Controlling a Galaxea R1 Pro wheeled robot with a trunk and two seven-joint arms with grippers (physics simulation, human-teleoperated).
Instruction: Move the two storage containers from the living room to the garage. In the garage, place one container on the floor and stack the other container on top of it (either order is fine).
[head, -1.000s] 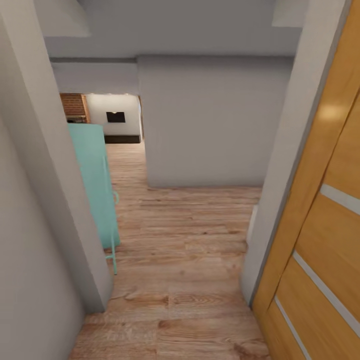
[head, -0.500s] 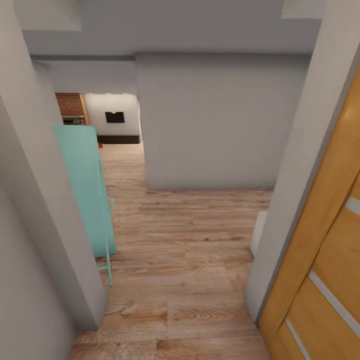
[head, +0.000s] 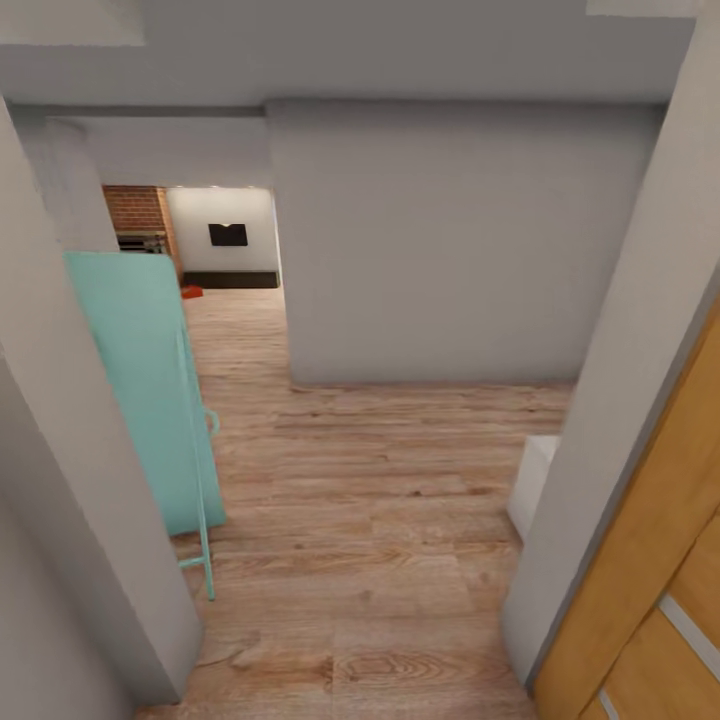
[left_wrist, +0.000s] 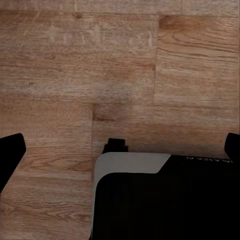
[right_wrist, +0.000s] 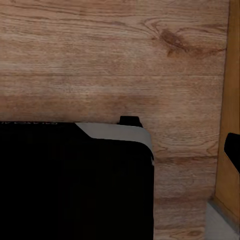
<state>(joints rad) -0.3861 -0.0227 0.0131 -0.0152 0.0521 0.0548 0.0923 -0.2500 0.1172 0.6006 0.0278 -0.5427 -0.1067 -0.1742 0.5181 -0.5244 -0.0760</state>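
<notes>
**A:** One storage container (head: 191, 292) is all we spot, a tiny orange-red bit on the wood-plank floor (head: 370, 520) way down the hall, in the living room (head: 222, 240) by the long dark cabinet (head: 231, 279) and the brick fireplace (head: 140, 215).

**B:** Yep, and we're in a doorway: mint-green panel (head: 140, 380) on our left, yellow wooden door (head: 650, 600) on our right.

**A:** Fingers?

**B:** We can't tell on either arm. Our wrist cams just look down on planks and the robot's black base (left_wrist: 165, 200).

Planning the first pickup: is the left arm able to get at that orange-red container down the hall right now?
Probably not. The storage container sits far down the wood floor, past the teal board; the robot must drive closer first.
</notes>
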